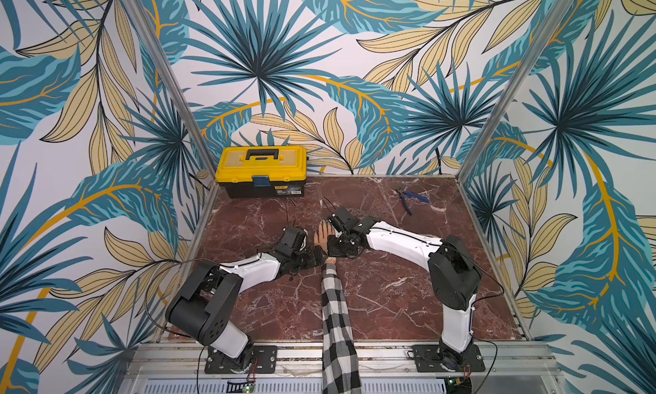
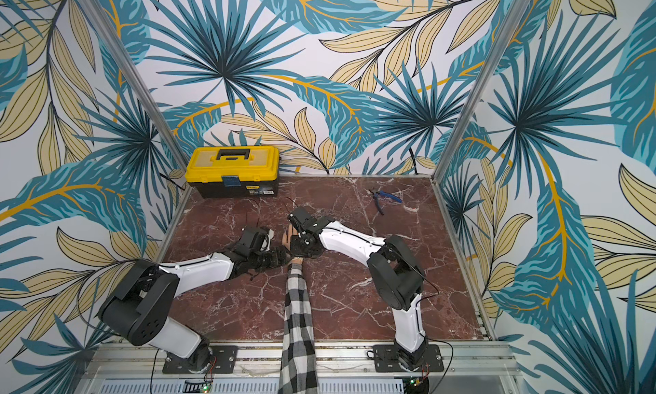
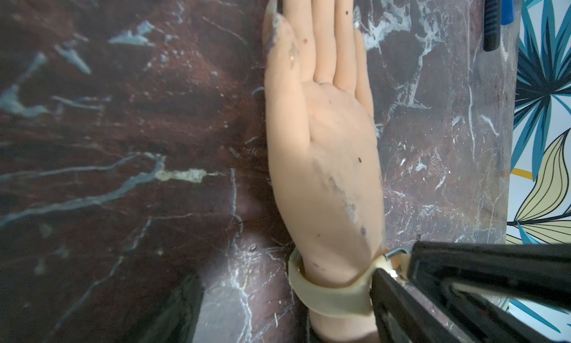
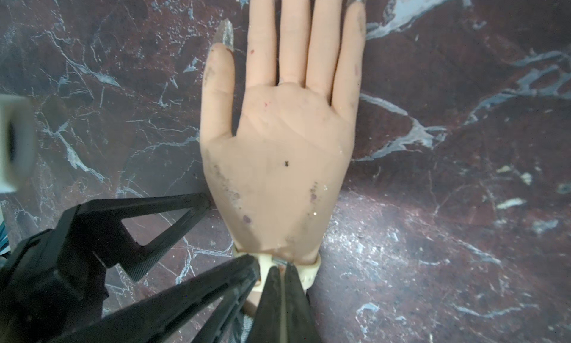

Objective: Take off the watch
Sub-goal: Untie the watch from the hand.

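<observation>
A mannequin hand [image 4: 278, 159] lies palm up on the marble table, its arm in a checked sleeve [image 1: 333, 314]. The watch [image 3: 330, 298] shows only as a beige strap round the wrist, with a small metal buckle; its case is hidden. My right gripper [image 4: 282, 265] is shut on the strap [image 4: 309, 273] at the buckle. My left gripper [image 3: 287, 282] is open and straddles the wrist: one finger touches the strap beside the buckle, the other stands clear on the thumb side. In both top views the grippers [image 1: 319, 256] [image 2: 298, 256] meet over the wrist and cover the watch.
A yellow and black toolbox [image 1: 261, 170] stands shut at the back left. Blue-handled pliers [image 1: 411, 199] lie at the back right. Aluminium posts and leaf-patterned walls border the table [image 1: 390, 303].
</observation>
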Tool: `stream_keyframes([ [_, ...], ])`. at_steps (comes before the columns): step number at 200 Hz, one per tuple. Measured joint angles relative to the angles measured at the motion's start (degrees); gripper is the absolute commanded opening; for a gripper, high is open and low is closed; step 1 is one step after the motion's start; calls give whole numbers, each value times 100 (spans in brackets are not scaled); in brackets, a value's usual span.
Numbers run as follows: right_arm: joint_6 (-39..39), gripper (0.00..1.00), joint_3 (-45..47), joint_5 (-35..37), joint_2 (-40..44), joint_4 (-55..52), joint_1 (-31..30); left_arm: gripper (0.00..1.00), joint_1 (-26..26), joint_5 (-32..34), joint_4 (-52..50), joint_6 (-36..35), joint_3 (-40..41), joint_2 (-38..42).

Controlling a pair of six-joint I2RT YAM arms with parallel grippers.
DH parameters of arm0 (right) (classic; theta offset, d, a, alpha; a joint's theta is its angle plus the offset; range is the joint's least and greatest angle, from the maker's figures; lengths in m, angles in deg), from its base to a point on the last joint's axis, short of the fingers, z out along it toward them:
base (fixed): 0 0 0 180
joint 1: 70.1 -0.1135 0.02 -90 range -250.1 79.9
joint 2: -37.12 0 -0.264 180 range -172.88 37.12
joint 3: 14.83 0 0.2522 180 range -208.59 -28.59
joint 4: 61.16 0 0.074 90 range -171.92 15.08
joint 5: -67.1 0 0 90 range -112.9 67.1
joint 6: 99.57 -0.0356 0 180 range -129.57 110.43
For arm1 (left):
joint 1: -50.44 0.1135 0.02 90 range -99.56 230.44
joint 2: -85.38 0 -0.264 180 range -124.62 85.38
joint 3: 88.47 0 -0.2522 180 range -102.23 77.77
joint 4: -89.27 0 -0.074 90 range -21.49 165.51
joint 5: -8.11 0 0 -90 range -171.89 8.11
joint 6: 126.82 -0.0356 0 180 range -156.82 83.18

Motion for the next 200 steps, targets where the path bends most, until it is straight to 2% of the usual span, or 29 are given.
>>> stream_keyframes([
  [48,-2,0,20,-48,0,11,35,78,-46,-42,-22,-7,-92,-120],
  [94,-190,0,505,-273,260,343,271,62,-162,-37,-273,-33,-398,-332],
  [118,-352,0,946,-546,487,719,459,57,-203,-61,-256,-42,-448,-382],
  [150,-492,0,1257,-767,575,1062,586,54,-216,-146,-177,-37,-472,-459],
  [200,-555,0,1539,-745,570,1285,597,52,-232,-238,-122,-20,-505,-535],
])
